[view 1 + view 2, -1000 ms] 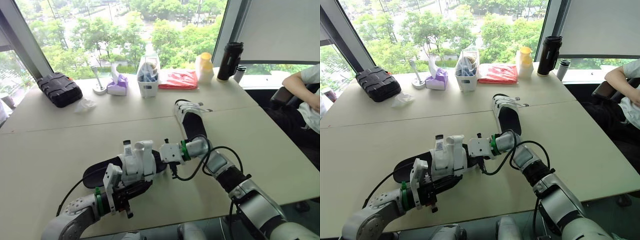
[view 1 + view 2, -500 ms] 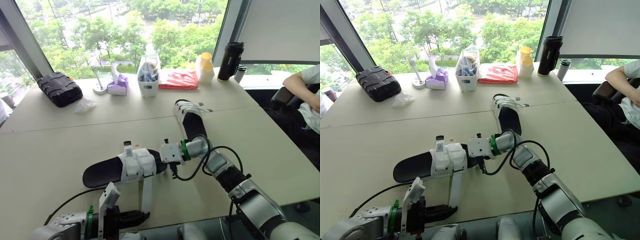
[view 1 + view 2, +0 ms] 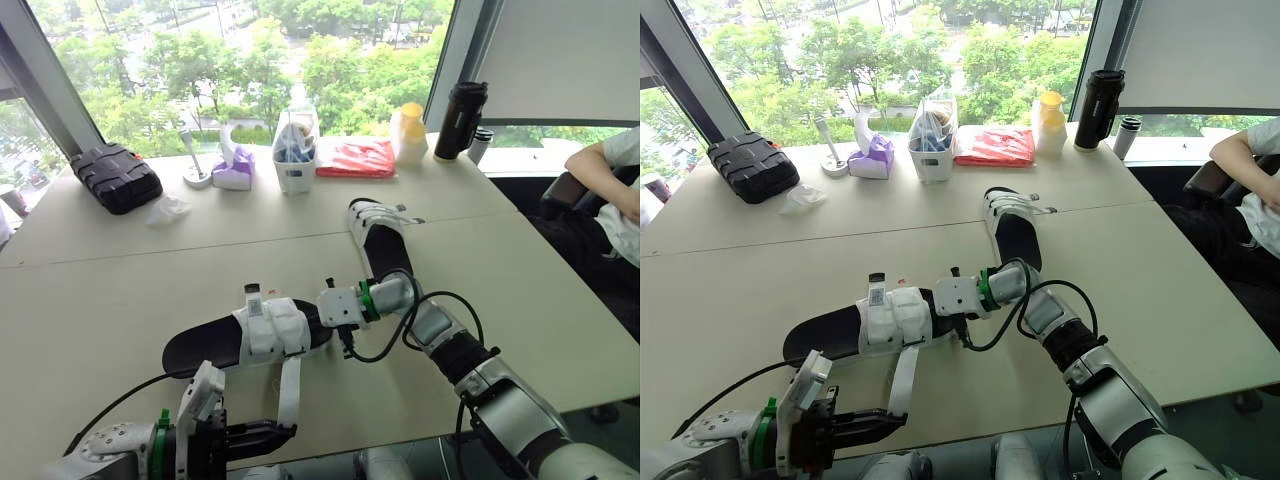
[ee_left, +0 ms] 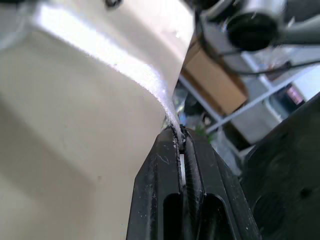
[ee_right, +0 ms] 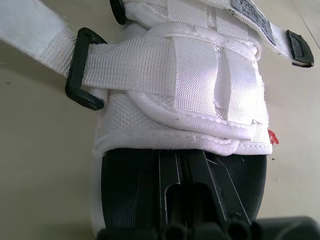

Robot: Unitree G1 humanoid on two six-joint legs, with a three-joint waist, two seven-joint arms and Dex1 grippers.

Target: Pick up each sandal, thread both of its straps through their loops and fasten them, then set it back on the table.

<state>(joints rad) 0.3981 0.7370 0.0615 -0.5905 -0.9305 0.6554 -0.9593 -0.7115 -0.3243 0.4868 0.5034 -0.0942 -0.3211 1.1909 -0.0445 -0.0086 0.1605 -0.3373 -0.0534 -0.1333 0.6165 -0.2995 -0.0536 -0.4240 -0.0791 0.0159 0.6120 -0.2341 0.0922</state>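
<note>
No text can be read; the tag (image 3: 253, 298) on the sandal (image 3: 200, 347) bears illegible print.

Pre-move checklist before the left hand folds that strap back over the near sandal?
1. Grip of left hand on strap end: ok, fingers pinched on it.
2. Strap passed through black loop: ok.
3. Hold of right hand on the toe of the near sandal: ok.
4. Strap fastened: not ok, it runs loose from the loop to the left hand.
5. Fastening of second strap: cannot tell.
</note>
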